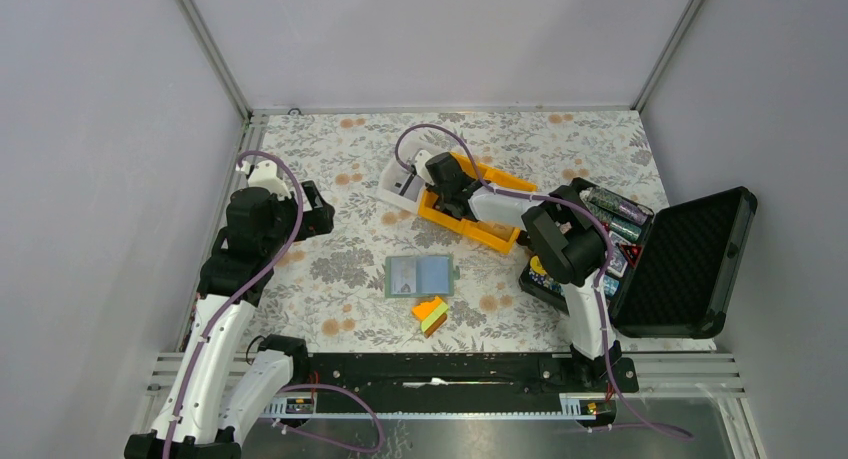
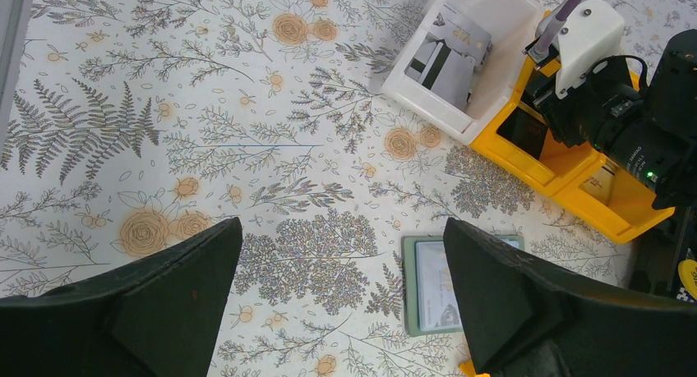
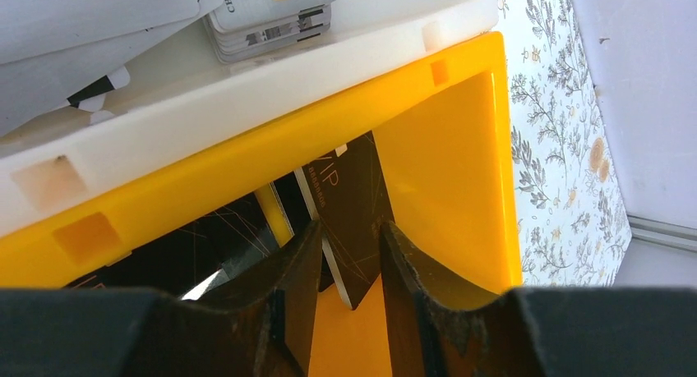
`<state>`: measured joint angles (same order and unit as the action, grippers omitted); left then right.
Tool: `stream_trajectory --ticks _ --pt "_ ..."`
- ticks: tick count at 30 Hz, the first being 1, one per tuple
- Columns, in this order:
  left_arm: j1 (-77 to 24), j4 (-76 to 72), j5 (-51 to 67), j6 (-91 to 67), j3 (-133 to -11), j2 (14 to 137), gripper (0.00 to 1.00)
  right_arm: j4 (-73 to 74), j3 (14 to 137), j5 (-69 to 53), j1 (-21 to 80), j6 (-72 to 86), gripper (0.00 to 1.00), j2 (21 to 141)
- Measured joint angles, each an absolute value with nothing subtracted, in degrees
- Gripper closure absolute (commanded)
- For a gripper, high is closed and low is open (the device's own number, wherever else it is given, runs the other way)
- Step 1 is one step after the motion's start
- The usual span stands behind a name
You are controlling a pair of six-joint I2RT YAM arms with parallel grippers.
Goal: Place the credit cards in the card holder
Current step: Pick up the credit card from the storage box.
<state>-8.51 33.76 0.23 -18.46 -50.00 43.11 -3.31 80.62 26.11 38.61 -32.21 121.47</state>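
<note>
The right hand (image 3: 351, 229) is in the yellow bin (image 3: 448, 147), a finger on each side of a black card (image 3: 349, 196) standing there. I cannot tell if it squeezes the card. The card's bottom is hidden. More cards (image 3: 271, 16), partly cut off, lie in the white bin (image 3: 246, 89) touching the yellow bin. The card holder (image 1: 419, 276) lies open on the bench (image 1: 340, 159), in front of the yellow bin. The left hand (image 2: 343, 229), far left of it, is spread wide.

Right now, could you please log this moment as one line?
right gripper: in yellow bin, jaws astride black card, grip unclear | left gripper: open, empty | card holder: lying open
</note>
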Motion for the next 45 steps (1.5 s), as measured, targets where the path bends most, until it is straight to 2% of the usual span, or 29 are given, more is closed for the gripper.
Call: stream_trajectory --ticks 22,45 --pt "-8.54 33.76 0.23 -18.46 -50.00 43.11 0.01 2.33 84.58 23.42 37.06 -31.46 0.61 121.95" --pt "-8.54 33.76 0.23 -18.46 -50.00 43.11 0.01 -13.50 77.91 31.18 37.28 -37.65 0.68 122.02"
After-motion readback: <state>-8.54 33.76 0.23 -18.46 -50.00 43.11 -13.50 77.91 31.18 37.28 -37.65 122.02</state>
